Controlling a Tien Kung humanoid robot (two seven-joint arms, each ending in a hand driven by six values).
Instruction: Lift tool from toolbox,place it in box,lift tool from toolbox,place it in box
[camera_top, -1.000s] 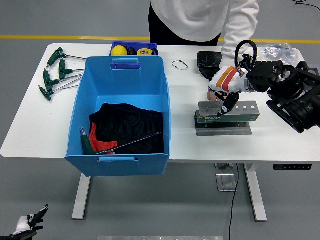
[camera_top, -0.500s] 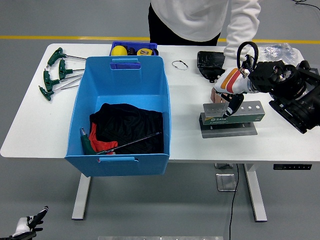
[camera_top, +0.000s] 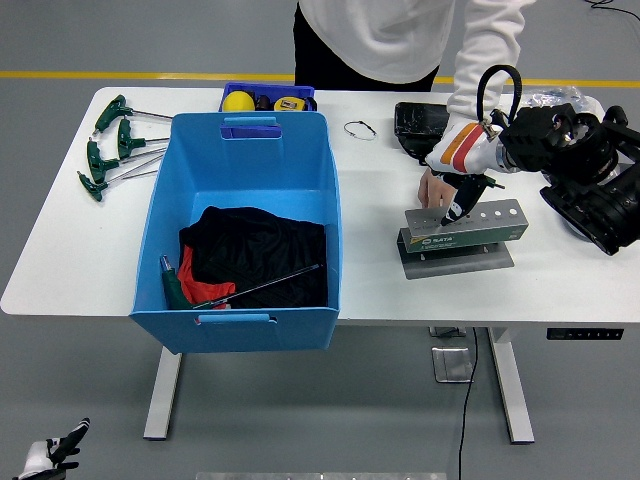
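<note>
Head view: the tool rack (camera_top: 465, 228), a grey block with a row of holes on a flat base, sits on the white worktop (camera_top: 360, 270) directly under the right hand (camera_top: 458, 190), and a black finger of that hand points down over the rack's left end. Whether the tool is clear of its hole or touching the rack cannot be told. The hand's black fingers (camera_top: 462, 186) are curled down around the dark handle, so it looks clamped on the tool. Against a second ago the rack has slid to the right and turned a little on the worktop, and the hand has risen; in my judgement the pull is dragging the rack along, and the tool may not be fully free. Just behind the hand a person's hand (camera_top: 434, 187) rests at the rack's far left corner, seemingly steadying it. Well to the left of the hand stands the blue box (camera_top: 240, 150), holding dark cloth and a long-shafted tool, where this tool should go next. The left hand (camera_top: 48, 457) hangs low at the bottom corner, far from the work.
</note>
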